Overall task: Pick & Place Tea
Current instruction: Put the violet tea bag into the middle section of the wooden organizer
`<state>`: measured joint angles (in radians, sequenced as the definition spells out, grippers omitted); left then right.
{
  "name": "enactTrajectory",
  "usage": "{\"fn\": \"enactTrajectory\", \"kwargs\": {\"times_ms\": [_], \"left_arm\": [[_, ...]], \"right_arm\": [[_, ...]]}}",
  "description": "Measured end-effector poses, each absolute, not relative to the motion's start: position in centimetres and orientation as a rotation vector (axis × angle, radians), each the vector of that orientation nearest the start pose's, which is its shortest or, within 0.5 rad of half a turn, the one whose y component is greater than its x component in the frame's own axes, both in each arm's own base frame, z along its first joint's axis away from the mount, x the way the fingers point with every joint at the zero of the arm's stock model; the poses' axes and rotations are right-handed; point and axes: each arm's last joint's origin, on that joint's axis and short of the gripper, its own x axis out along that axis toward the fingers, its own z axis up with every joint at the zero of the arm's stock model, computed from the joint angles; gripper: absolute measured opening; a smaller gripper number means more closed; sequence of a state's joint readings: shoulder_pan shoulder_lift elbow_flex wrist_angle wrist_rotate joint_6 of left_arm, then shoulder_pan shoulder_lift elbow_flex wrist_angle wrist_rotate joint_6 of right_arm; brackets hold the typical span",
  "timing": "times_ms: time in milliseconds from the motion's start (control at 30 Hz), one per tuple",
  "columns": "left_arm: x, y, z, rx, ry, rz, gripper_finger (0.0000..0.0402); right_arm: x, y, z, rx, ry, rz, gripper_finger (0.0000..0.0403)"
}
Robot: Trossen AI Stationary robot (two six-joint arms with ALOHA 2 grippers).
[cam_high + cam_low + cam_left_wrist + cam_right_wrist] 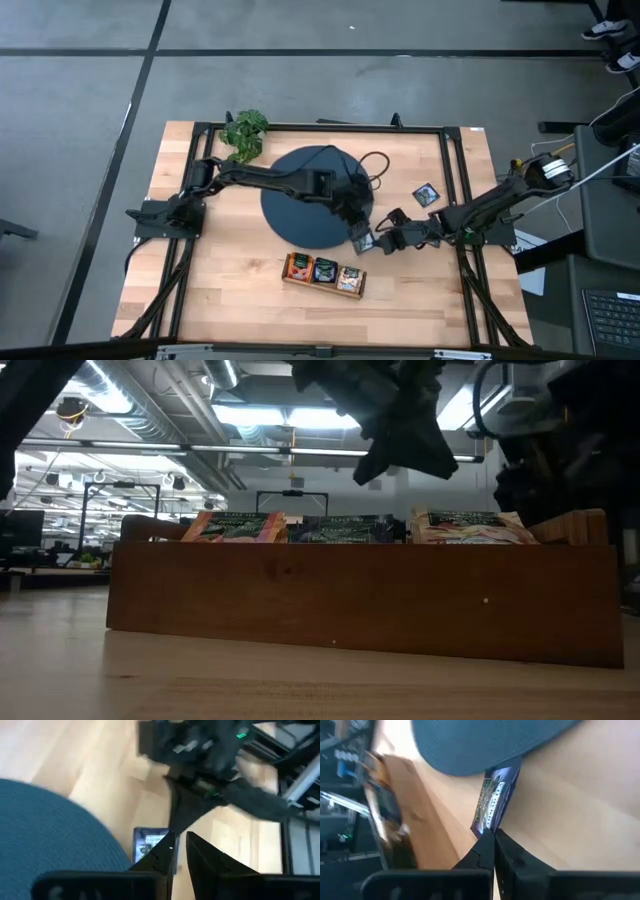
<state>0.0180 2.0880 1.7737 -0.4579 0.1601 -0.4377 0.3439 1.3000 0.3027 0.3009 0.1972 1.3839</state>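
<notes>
High view: tray mostly filled, one sachet loose on tabletop. Mid-handover: right gripper clamped on dark sachet; left gripper slightly apart beside it.

Table: pale wood.
On it: mat, tray, plant, loose sachet.

This is a robotics lab or workshop in an industrial hall. The pale wood surface sits in a black metal frame on a grey concrete floor marked with dark lines. Beyond it, the low view shows bare ceiling ducts, strip lights and distant workstations. A keyboard lies beside the rig.
</notes>
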Motion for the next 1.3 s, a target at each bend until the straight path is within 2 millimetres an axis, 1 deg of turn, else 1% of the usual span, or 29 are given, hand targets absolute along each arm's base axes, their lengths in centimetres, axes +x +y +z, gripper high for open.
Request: {"fn": "enactTrajectory", "kwargs": {"times_ms": [233,400,500,533,600,667,700,800,867,933,1000,1100,1200,1300], "left_arm": [[47.3,1.4,25.5,-0.538,0.721,0.081,0.0039],[47.4,1.1,25.6,-0.542,0.709,0.073,0.0034],[47.4,0.5,25.6,-0.537,0.701,0.059,0.003],[47.5,0.2,25.5,-0.535,0.684,0.051,0.0029],[47.4,-0.2,24.6,-0.571,0.645,0.038,0.0025],[46.6,-0.7,23.1,-0.624,0.618,0.027,0.0021],[46.4,-1.0,22.7,-0.649,0.562,0.012,0.0019],[44.1,-0.8,22.6,-0.719,0.43,-0.01,0.0012],[42.1,-0.1,22.3,-0.758,0.355,0.004,0.0008],[40.2,0.6,21.9,-0.786,0.303,0.032,0.0005],[38.3,1.3,21.9,-0.82,0.236,0.06,0.0004],[36.0,2.2,21.8,-0.887,0.142,0.073,0.0007],[34.2,3.3,20.7,-1.026,0.047,0.111,0.0016],[32.7,4.7,20.2,-1.189,-0.088,0.092,0.0033]], "right_arm": [[18.9,5.8,14.6,1.135,0.485,-0.369,0.0001],[18.1,5.3,16.1,1.14,0.379,-0.396,0.0001],[17.6,5.1,16.5,1.14,0.38,-0.404,0.0001],[17.5,5.0,16.6,1.143,0.38,-0.404,0.0],[17.2,4.9,16.7,1.146,0.386,-0.413,0.0],[16.9,4.8,16.7,1.152,0.391,-0.431,0.0],[16.8,4.8,16.6,1.15,0.401,-0.442,0.0],[16.7,4.7,16.6,1.17,0.399,-0.456,0.0],[16.6,4.7,16.7,1.181,0.391,-0.462,0.0],[16.8,4.7,16.9,1.194,0.35,-0.464,0.0],[16.9,4.6,17.2,1.203,0.297,-0.465,0.0],[17.4,4.6,18.1,1.178,0.229,-0.471,0.0],[18.0,4.7,19.5,1.105,0.174,-0.479,0.0],[18.7,4.7,20.9,1.027,0.115,-0.515,0.0]]}}
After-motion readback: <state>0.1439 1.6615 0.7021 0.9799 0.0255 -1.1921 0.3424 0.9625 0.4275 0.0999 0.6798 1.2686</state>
